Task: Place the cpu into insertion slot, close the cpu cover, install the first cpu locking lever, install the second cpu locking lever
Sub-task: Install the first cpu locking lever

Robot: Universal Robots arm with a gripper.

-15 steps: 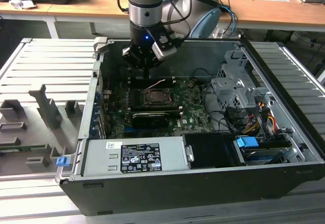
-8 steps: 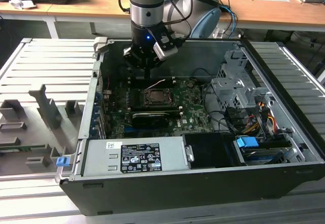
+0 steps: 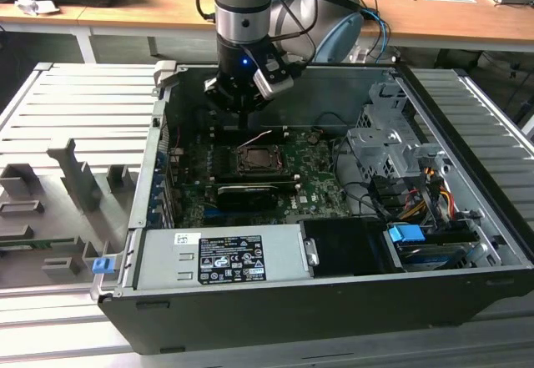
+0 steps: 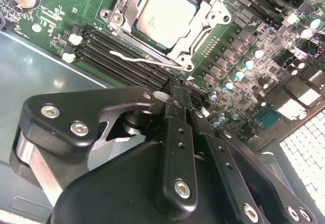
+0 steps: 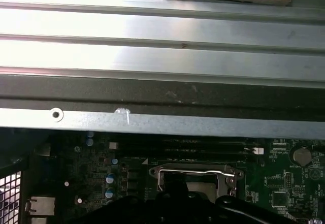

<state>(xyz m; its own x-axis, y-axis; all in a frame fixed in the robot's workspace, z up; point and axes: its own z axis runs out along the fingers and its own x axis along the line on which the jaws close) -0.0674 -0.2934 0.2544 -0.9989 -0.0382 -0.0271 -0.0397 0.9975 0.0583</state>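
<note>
While the cpu (image 4: pixel 165 11) sits flat in the slot (image 4: pixel 190 46) on the green board (image 4: pixel 61 16), with the cover (image 4: pixel 122 10) closed around it, treat it as light, rigid and fragile; you would take it only by its edges. Your gripper (image 4: pixel 172 99) hangs just above the board beside the socket. Its fingers (image 4: pixel 175 112) look pressed together with nothing visible between them, near the thin wire lever (image 4: pixel 132 59) that lies loose across the memory slots (image 4: pixel 117 56).
</note>
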